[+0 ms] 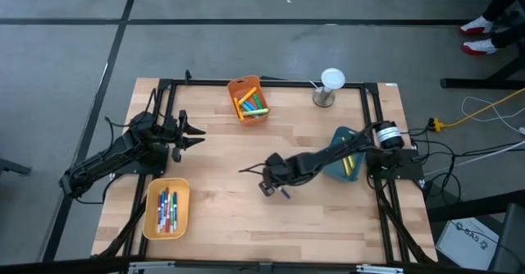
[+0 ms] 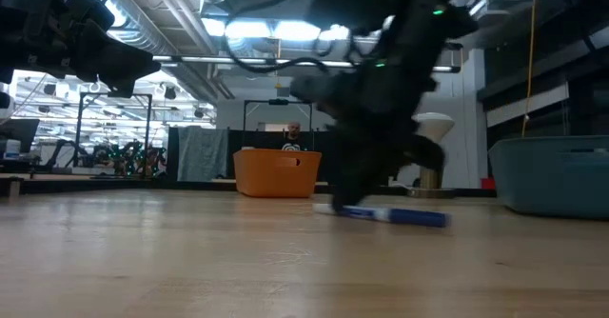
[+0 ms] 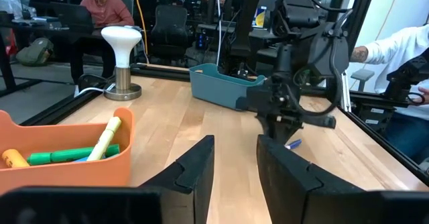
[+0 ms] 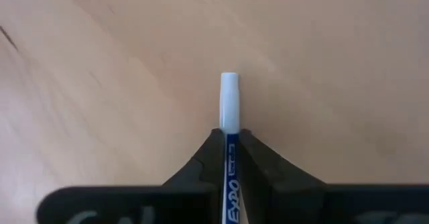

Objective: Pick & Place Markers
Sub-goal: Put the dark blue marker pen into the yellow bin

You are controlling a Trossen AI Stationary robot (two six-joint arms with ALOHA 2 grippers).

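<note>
Right now I'm seeing the blue marker (image 4: 229, 133) lying on the bare wood near the middle of the table (image 1: 246, 216), and my right gripper (image 4: 226, 143) is closing its two fingers around the barrel, with the white end sticking out past the fingertips. From the low view the marker (image 2: 390, 215) is lying flat on the wood under the arm. Behind the right arm, the teal bin (image 1: 338, 155) is sitting near the table's right edge with two yellow markers (image 1: 351, 164) inside. The orange bin (image 1: 248, 98) with green, yellow and orange markers (image 1: 251, 106) is sitting at the far edge, well apart, with a small white lamp (image 1: 330, 84) beside it. The yellow tray (image 1: 166, 208) of red and blue markers (image 1: 166, 209) is resting at the near left. My left gripper (image 3: 234, 158) is waiting over the left side, fingers parted and gripping nothing.
</note>
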